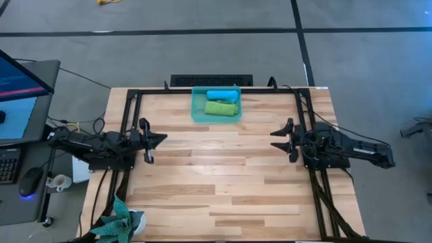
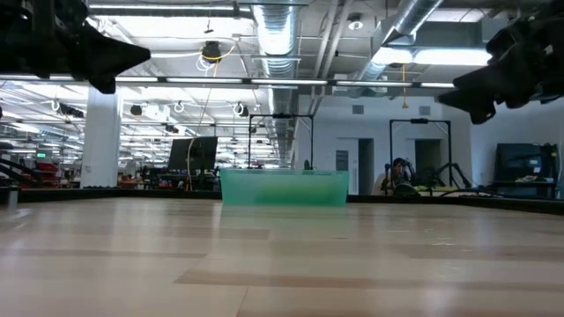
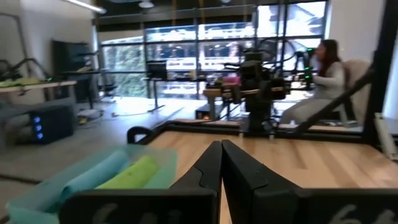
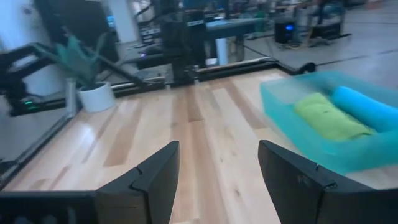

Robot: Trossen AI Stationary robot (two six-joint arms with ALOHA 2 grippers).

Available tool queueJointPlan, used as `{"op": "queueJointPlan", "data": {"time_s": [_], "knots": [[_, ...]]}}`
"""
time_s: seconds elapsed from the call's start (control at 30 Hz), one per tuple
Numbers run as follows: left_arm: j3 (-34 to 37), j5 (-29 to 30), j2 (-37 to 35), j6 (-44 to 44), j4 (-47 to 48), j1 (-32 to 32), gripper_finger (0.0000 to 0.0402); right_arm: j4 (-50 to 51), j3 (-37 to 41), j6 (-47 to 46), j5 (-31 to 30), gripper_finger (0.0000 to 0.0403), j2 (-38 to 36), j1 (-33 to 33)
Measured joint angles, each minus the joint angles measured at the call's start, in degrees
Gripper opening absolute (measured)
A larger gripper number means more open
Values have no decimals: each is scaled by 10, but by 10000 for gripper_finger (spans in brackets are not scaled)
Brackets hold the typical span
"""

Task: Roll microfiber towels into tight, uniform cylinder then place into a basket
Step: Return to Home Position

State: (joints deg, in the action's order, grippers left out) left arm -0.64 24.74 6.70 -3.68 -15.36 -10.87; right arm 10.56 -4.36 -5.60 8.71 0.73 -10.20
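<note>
Left claw (image 1: 160, 139) above the left side of the desk (image 1: 223, 182), clear of the wood, pointing inward toward the middle. Fingers (image 3: 205, 174) pressed together into one narrow wedge, gripping nothing.

Right claw (image 1: 275, 139) opposite, above the right side, likewise raised and pointing inward. Fingers (image 4: 155, 177) spread wide apart, bare boards showing between them. Holds nothing.

Basket (image 1: 196, 108) at the middle of the desk's far edge, well apart from both claws. Contains both rolled towels, lying side by side along its length: blue towel (image 1: 223, 94) against the far wall, green towel (image 1: 221, 108) just beside it on the near side. The two rolls touch. From desk height, shows only as a pale teal wall, with the rolls not distinguishable through it.

Potted plant (image 1: 121, 219) at the near left corner. Beyond the desk, a person (image 3: 326, 81) seated at another station.
</note>
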Motion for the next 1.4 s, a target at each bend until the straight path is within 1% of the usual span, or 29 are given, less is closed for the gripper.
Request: {"op": "queueJointPlan", "data": {"time_s": [0.17, 0.27, 0.4, 0.47, 0.63, 0.67, 0.8, 0.87, 1.4], "knots": [[0, 21, 0, 20, 24, 0, 0, 4, 0, 0, -48, 240, 3, 0], [0, 22, 0, 29, 45, 0, 0, 5, 0, -7, -50, 240, 5, 0], [0, 22, 0, 43, 81, 0, 0, 5, 0, -47, -50, 240, 5, 1], [0, 22, 0, 41, 103, 0, 0, 5, 0, -49, -50, 240, 5, 1], [-1, 21, 2, 39, 109, 0, 0, 5, 0, -51, -49, 240, 5, 1], [-1, 21, 2, 45, 109, 0, 0, 5, 0, -63, -49, 240, 5, 1], [-1, 21, 4, 65, 111, 0, 0, 5, 0, -158, -49, 240, 5, 0], [-1, 21, 4, 64, 111, 0, 0, 5, 0, -181, -49, 240, 5, 0], [-1, 21, 4, 64, 114, 0, 0, 5, 0, -184, -49, 240, 5, 0]]}}
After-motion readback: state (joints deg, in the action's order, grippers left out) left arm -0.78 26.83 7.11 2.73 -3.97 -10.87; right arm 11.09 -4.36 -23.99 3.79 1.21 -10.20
